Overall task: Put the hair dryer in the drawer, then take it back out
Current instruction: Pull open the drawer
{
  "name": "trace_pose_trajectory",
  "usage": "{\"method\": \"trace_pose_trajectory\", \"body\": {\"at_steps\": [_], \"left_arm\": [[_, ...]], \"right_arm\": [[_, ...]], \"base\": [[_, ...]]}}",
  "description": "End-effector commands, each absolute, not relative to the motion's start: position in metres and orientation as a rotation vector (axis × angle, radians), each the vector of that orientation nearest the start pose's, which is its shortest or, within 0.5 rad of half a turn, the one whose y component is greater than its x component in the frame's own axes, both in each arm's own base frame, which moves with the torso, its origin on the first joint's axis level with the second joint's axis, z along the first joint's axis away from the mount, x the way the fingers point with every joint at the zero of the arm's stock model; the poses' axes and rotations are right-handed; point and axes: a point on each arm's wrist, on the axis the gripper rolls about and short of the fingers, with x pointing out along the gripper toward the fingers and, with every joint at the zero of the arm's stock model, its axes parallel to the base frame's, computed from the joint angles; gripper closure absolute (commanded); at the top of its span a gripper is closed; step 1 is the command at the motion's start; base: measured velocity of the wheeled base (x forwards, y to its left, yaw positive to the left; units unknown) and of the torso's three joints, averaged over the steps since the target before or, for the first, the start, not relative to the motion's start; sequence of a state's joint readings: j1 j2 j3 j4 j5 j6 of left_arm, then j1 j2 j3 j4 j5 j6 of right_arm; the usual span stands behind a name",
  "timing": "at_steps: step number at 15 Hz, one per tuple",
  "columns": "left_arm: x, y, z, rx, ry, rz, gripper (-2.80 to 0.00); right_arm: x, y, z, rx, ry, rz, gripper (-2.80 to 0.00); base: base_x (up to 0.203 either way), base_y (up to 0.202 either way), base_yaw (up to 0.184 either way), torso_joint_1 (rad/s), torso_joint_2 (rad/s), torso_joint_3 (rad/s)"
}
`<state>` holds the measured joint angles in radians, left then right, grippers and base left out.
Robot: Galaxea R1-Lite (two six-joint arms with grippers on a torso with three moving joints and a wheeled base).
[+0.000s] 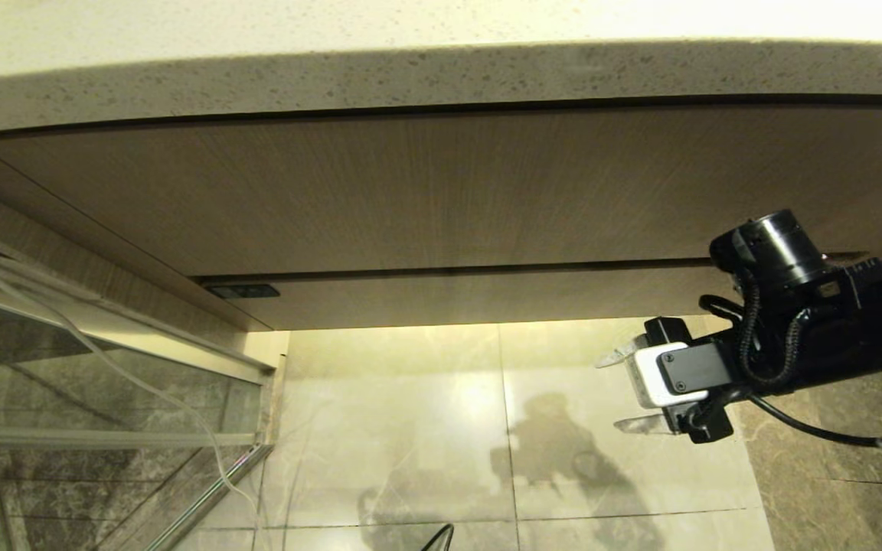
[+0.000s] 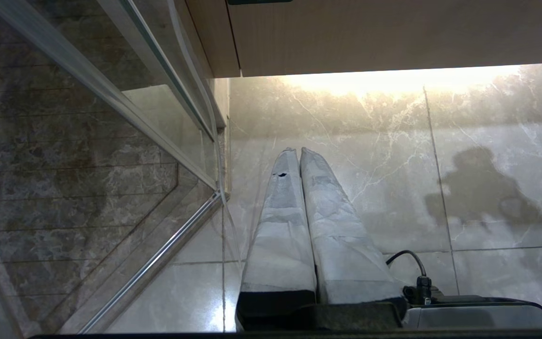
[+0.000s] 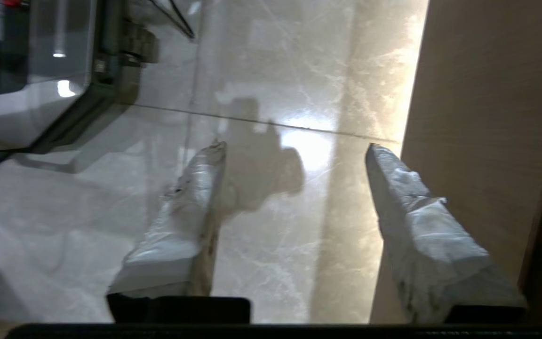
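Note:
The hair dryer is out of view. The drawer (image 1: 472, 300) shows as a narrow wood-grain front under a taller panel (image 1: 410, 191), and it is pushed in flush. My right gripper (image 1: 611, 392) hangs over the floor tiles just below the drawer's right end. It points left, open and empty. In the right wrist view the right gripper (image 3: 295, 148) has its taped fingers spread wide over the floor, and a wood-grain front (image 3: 478, 94) lies close beside one finger. My left gripper (image 2: 295, 151) is shut and empty, parked low over the floor.
A speckled stone countertop (image 1: 441, 76) overhangs the cabinet. A glass partition with a metal frame (image 1: 104, 398) stands at the left, with a white cable (image 1: 66, 329) running down it. Glossy marble tiles (image 1: 487, 428) cover the floor. My own base (image 3: 40, 94) shows in the right wrist view.

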<state>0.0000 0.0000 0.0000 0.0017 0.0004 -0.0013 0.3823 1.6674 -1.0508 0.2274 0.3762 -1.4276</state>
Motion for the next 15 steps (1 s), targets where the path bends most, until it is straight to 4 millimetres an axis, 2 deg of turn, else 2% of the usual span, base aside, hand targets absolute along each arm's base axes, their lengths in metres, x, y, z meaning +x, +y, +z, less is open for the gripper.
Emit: {"method": "trace_pose_trajectory", "body": {"at_steps": [1, 4, 6, 11, 15], "left_arm": [[-0.023, 0.000, 0.075, -0.002, 0.002, 0.000, 0.00], [-0.023, 0.000, 0.075, -0.002, 0.002, 0.001, 0.00], [-0.023, 0.000, 0.075, -0.002, 0.002, 0.000, 0.00], [-0.023, 0.000, 0.075, -0.002, 0.002, 0.000, 0.00], [-0.023, 0.000, 0.075, -0.002, 0.002, 0.000, 0.00]], "right_arm": [[0.277, 0.120, 0.162, -1.281, 0.186, 1.191, -2.80], [0.300, 0.127, 0.150, -1.306, 0.072, 1.100, -2.80], [0.306, 0.120, 0.144, -1.304, 0.084, 1.072, -2.80], [0.320, 0.122, 0.130, -1.333, 0.020, 1.007, -2.80], [0.334, 0.122, 0.131, -1.349, -0.077, 0.916, -2.80]], "base": [[0.000, 0.000, 0.000, 0.000, 0.00, 0.000], [0.000, 0.000, 0.000, 0.000, 0.00, 0.000], [0.000, 0.000, 0.000, 0.000, 0.00, 0.000], [0.000, 0.000, 0.000, 0.000, 0.00, 0.000], [0.000, 0.000, 0.000, 0.000, 0.00, 0.000]]}}
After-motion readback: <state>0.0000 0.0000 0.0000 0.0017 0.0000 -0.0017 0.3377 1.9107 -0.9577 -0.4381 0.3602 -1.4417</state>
